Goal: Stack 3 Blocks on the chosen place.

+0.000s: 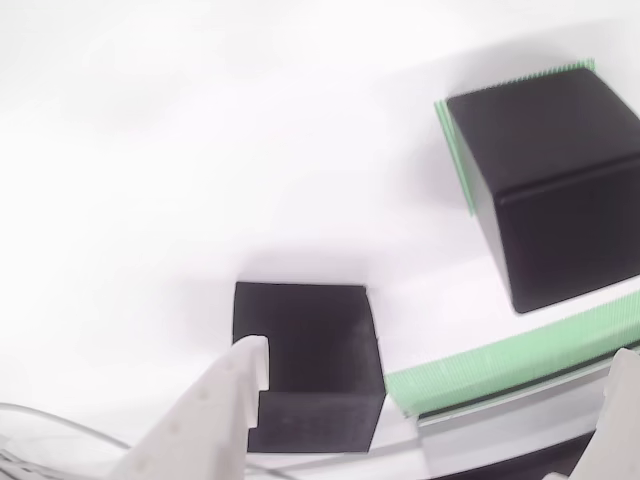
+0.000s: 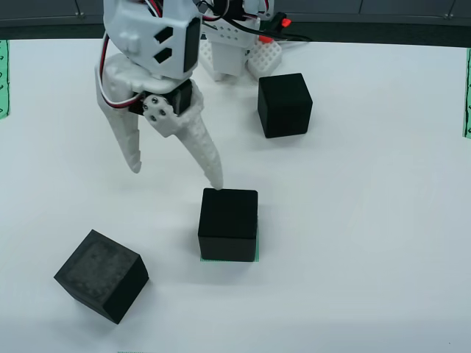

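From the front, the fingers (image 2: 176, 170) hang open and empty. One fingertip is right by the top edge of the middle block (image 2: 229, 224), which sits on the green striped patch (image 2: 229, 260). One block (image 2: 285, 104) waits near the arm's base and one (image 2: 101, 275) lies tilted on the tabletop (image 2: 368, 220).

In the view that rides on the fingers, a block (image 1: 552, 185) sits on a striped patch (image 1: 456, 160) and another block (image 1: 310, 365) is beside a finger (image 1: 230, 395). The robot should probably grab a loose block squarely.

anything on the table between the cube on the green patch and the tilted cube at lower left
No. In the front view, bare white table separates the cube on the green patch from the tilted cube.
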Robot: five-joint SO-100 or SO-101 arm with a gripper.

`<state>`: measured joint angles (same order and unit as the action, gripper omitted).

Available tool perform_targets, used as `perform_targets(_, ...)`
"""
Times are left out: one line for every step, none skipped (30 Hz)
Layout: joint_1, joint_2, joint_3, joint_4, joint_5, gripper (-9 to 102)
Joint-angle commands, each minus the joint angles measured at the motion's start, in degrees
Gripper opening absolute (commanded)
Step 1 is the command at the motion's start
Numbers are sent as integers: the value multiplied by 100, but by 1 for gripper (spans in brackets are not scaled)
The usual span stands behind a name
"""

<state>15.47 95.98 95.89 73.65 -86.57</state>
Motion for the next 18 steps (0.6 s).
perform_targets(255, -193, -580, -246, 272, 44)
perform_targets(325, -369, -747, -316, 352, 44)
perform_targets(396, -554, -914, -396, 439, 45)
perform_targets(457, -756, -1090, -466, 519, 46)
perform_targets(501, -958, -1266, -501, 598, 47)
perform_targets(536, -1151, -1477, -519, 694, 49)
perform_targets(580, -1336, -1679, -492, 721, 49)
perform_targets(624, -1503, -1854, -431, 721, 49)
perform_targets(668, -1652, -2021, -396, 721, 50)
perform_targets(712, -1802, -2206, -352, 721, 50)
perform_targets(756, -1951, -2399, -308, 721, 50)
perform_targets(791, -2101, -2566, -290, 721, 50)
perform_targets(826, -2232, -2707, -290, 721, 50)
perform_targets(853, -2373, -2848, -290, 721, 50)
perform_targets(861, -2505, -2979, -290, 712, 50)
perform_targets(870, -2628, -3094, -290, 703, 50)
perform_targets(870, -2751, -3182, -290, 677, 50)
perform_targets(870, -2874, -3287, -299, 668, 50)
